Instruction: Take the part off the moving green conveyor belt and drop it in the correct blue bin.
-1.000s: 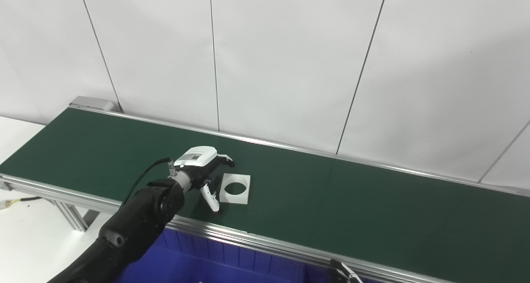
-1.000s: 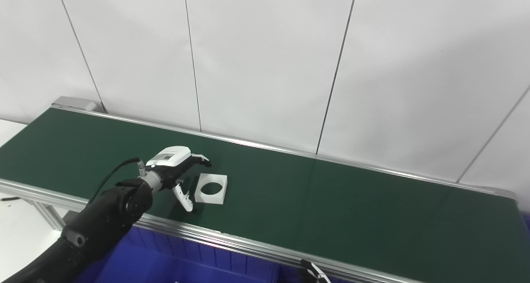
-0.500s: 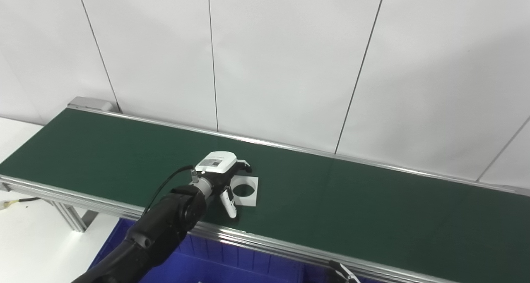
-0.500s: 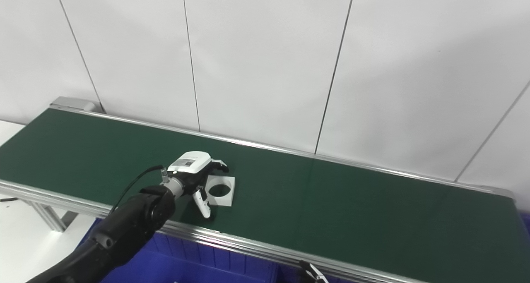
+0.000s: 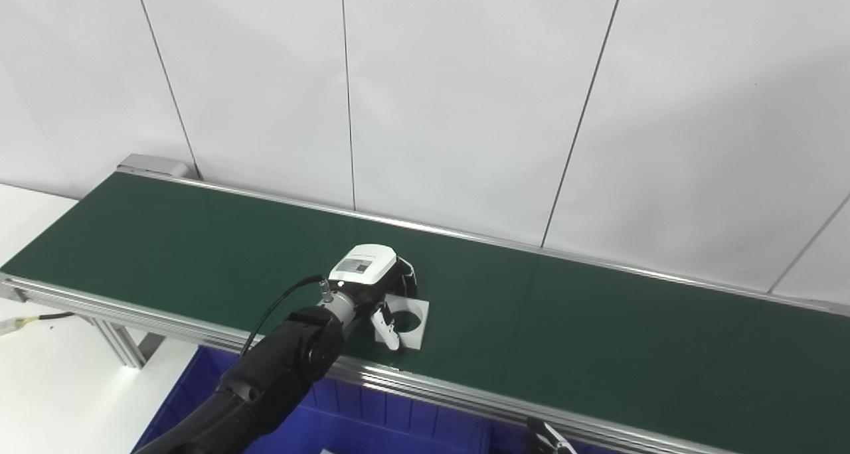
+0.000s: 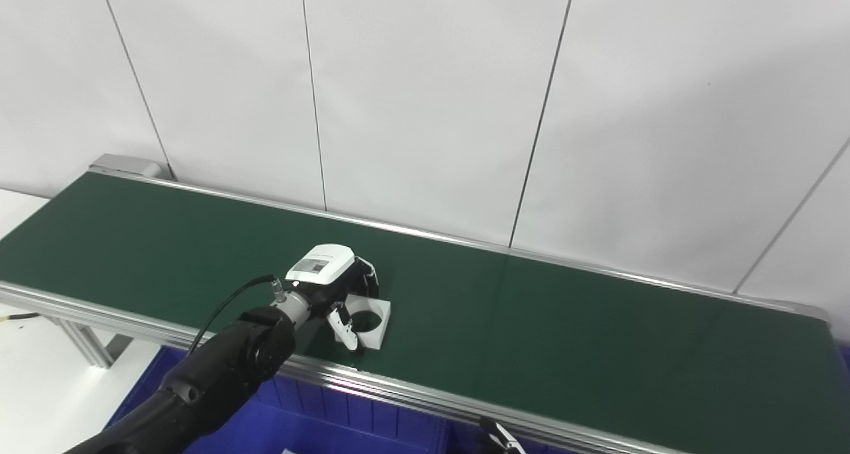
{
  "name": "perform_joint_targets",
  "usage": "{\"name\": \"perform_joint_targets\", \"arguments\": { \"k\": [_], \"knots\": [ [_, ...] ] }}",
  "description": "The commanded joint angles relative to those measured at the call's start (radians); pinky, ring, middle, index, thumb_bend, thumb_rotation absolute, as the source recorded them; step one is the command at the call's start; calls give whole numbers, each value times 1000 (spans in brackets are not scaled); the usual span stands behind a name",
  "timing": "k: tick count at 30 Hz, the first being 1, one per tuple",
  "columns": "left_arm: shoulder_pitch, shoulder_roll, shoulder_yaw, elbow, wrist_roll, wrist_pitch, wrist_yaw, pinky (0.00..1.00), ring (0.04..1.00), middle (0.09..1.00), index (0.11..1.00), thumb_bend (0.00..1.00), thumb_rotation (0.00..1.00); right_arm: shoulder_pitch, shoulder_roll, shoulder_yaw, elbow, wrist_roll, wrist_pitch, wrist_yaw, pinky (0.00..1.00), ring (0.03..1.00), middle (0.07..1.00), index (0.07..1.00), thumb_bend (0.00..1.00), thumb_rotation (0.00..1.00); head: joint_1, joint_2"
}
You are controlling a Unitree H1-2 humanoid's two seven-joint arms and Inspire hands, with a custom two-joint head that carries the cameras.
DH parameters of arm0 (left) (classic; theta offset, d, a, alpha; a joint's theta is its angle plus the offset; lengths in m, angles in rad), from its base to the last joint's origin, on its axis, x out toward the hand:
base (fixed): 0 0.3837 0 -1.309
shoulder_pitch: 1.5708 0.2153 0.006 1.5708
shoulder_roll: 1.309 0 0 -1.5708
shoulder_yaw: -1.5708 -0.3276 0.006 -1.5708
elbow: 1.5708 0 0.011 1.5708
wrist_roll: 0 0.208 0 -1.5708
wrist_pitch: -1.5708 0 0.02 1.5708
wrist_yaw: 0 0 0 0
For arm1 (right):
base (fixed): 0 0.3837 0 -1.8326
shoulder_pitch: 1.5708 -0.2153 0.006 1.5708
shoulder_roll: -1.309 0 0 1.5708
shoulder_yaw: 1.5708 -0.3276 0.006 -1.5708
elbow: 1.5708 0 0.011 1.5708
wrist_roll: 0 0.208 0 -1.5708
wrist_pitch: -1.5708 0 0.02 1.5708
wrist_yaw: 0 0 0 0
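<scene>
On the green conveyor belt (image 5: 199, 248), near its front edge, the flat white square part (image 5: 406, 314) with a round hole lies face up under the left hand (image 5: 373, 288), whose fingers curl around it, above the blue bin (image 5: 372, 421).

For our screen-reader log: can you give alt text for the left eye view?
The left robot hand reaches over a flat white square part with a round hole on the green conveyor belt, fingers curled around its edges. A blue bin sits below the belt's near rail, with white wall panels behind.
</scene>
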Motion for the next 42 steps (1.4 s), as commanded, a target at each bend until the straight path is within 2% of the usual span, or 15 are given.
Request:
{"name": "perform_joint_targets", "arguments": {
  "k": [1, 15, 21, 24, 28, 33, 35, 42],
  "knots": [
    [-35, 13, 13, -3, 10, 14, 31, 639, 526, 482, 492, 526, 0, -8, 5, -4, -32, 3, -47, -2, 747, 805, 827, 878, 705, 440, 1, -1],
    [-19, 26, 13, -27, 8, 14, 20, 633, 527, 469, 500, 524, 0, -7, 2, -6, -33, 5, -47, 1, 752, 810, 827, 880, 707, 451, 2, 0],
    [10, 35, 35, -95, -16, 12, 7, 661, 540, 474, 498, 525, 0, -4, 3, -7, -36, 7, -46, 1, 751, 809, 826, 878, 703, 439, -2, 1],
    [42, 47, 58, -179, -34, 10, -21, 661, 531, 474, 496, 525, 0, -2, 2, -7, -40, 5, -45, -1, 752, 810, 827, 879, 700, 436, -4, 2],
    [101, 66, 88, -366, -31, 71, -90, 696, 545, 482, 493, 525, 0, -2, -2, -8, -38, 7, -50, 0, 750, 809, 828, 880, 693, 433, -3, 3],
    [168, 98, 122, -567, -20, 88, -148, 673, 529, 453, 511, 523, 0, 3, -5, -9, -47, 12, -46, 6, 746, 809, 829, 879, 696, 428, 0, 6],
    [191, 111, 138, -637, -21, 96, -174, 692, 548, 463, 506, 524, 0, 6, -5, -10, -52, 14, -42, 9, 746, 808, 828, 879, 696, 426, 1, 8],
    [246, 141, 190, -799, -15, 105, -241, 718, 566, 444, 516, 522, 0, 13, -8, -13, -65, 11, -33, 15, 744, 807, 827, 878, 694, 432, 3, 13]
  ]
}}
